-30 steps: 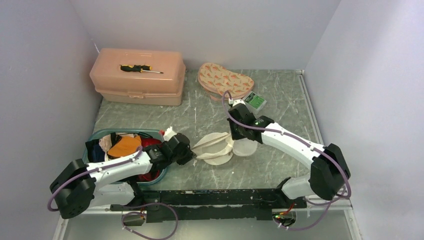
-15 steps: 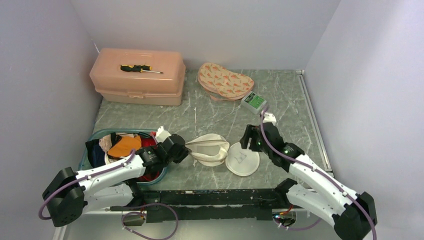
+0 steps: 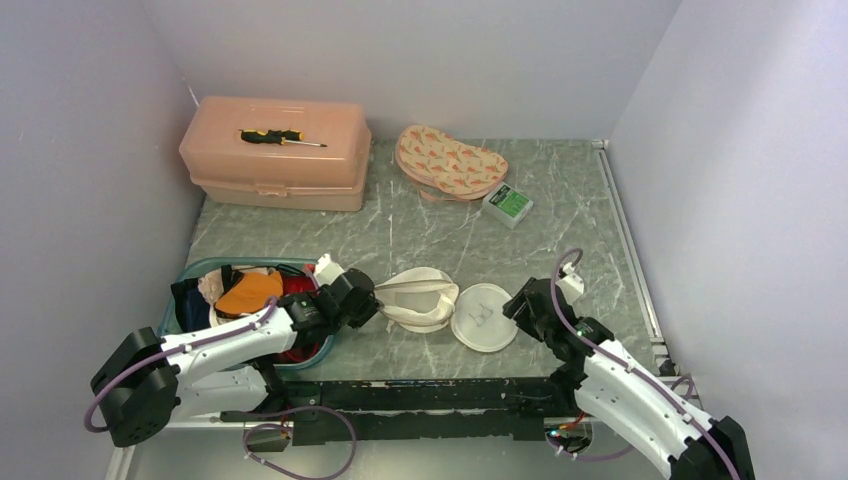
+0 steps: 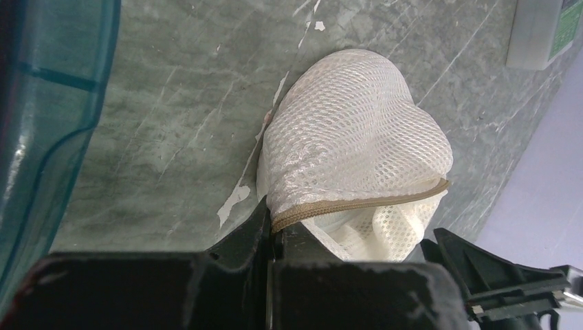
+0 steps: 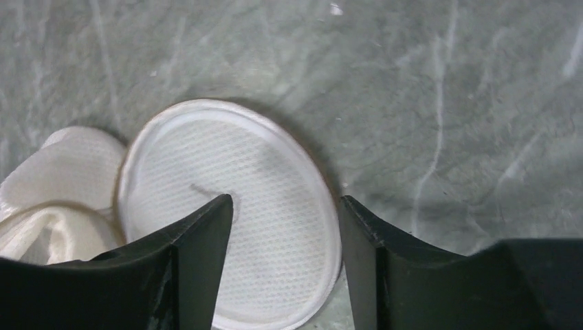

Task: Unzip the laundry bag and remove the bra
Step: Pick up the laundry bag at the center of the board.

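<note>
I saw the left gripper (image 3: 368, 305) touching the laundry bag (image 3: 425, 298), the right gripper (image 3: 522, 305) beside a white disc (image 3: 484, 318).

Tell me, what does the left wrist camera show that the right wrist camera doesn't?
Only the left wrist view: a teal bin edge, a green-labelled box corner, and the left fingers pinching the zipper edge of the bag. Only the right wrist view: a white disc lying under the open right fingers. Both: the bag and the grey table.
</note>
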Controlling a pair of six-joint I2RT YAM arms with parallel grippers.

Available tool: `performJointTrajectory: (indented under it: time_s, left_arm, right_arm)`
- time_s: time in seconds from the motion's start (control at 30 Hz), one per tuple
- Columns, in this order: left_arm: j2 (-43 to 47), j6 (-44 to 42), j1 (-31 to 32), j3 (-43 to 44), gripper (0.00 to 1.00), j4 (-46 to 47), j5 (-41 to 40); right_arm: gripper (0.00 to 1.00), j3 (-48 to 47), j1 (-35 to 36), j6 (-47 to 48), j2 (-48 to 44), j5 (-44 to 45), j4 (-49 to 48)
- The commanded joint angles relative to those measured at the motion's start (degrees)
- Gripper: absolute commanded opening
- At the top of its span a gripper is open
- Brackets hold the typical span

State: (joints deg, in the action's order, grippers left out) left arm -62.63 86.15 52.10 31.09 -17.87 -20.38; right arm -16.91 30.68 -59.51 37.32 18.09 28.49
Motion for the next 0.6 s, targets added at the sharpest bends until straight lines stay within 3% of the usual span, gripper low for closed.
performJointTrajectory:
  time_s: [0.0,0.2,0.27,0.3,0.4,0.57]
  left_arm:
    - [0.3,-0.9,0.3,0.6,0.03,0.7,-0.5]
    - [0.2,-2.1,0.3,1.2,0.03,0.8,-0.5]
    - [0.3,-2.6,0.4,1.6,0.03,0.6,-0.4]
    - [0.4,-3.1,0.3,1.7,0.03,0.4,-0.4]
    - [1.1,-3.9,0.3,2.0,0.03,0.1,-0.4]
    - [2.1,-4.4,0.4,1.7,0.03,0.4,-0.5]
  right_arm:
    - [0.58,2.7,-0.2,-8.5,4.1,2.2,-1.3]
    - [0.41,3.3,-0.1,-9.0,10.6,0.8,-4.0]
    - [0.28,2.7,-0.2,-7.5,12.0,0.4,-4.6]
    - [0.17,2.4,-0.2,-7.0,12.7,0.0,-4.6]
    - [0.0,0.8,-0.2,-5.1,16.0,-1.0,-4.2]
    - [0.0,-2.5,-0.2,-2.6,14.7,-0.7,-1.2]
